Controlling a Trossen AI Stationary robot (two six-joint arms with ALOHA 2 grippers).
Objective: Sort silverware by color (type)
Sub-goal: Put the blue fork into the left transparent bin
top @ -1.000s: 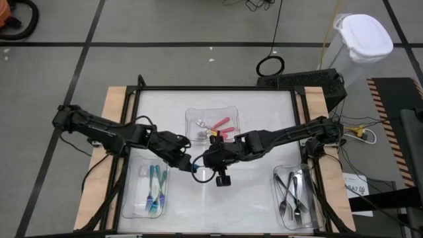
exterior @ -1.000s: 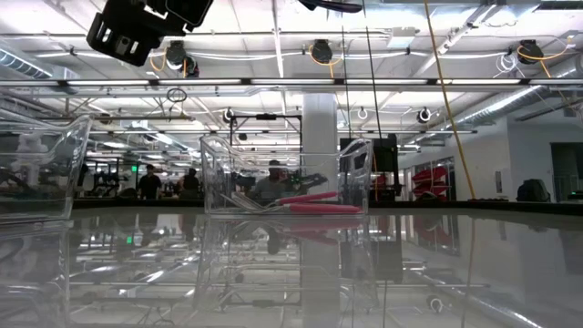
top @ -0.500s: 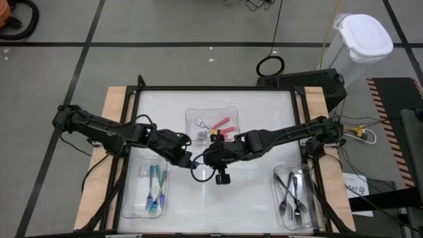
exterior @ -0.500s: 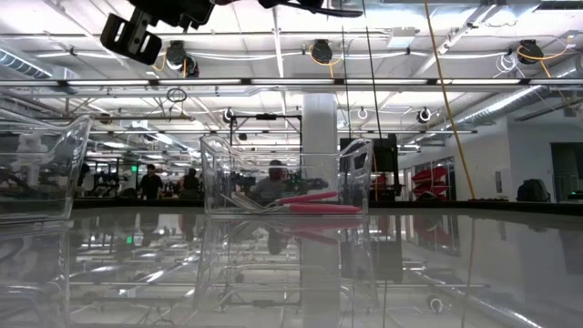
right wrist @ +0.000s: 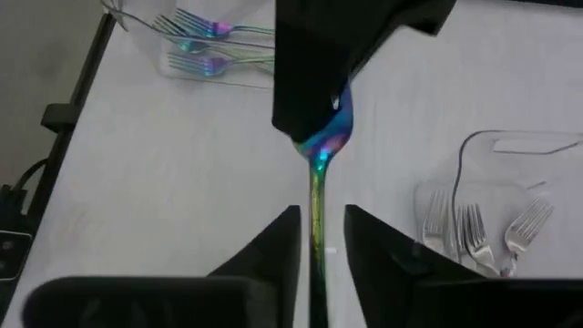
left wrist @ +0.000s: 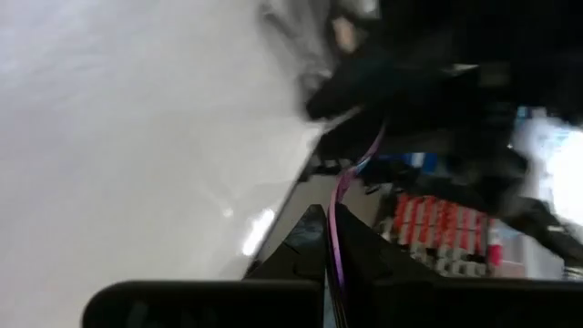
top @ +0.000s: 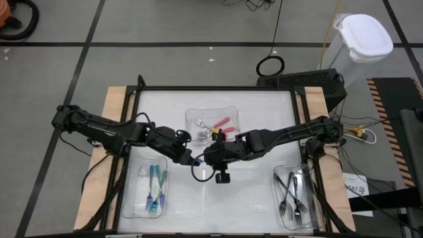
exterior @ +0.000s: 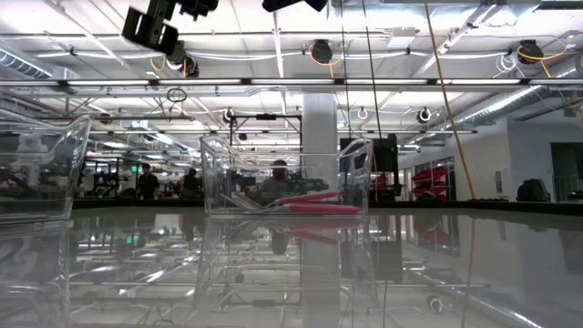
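**Iridescent utensil passing mid-table**

We're clamping the left gripper shut on the iridescent utensil above table centre. Our right gripper is meeting it w/ fingers parted around the handle, not gripping

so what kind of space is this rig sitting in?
Looks like a large open robotics lab or workshop, not a home. The low view shows an exposed ceiling with pipes and cable runs, more equipment racks and people far behind. The high view shows a taped grey floor around the wood-edged table.
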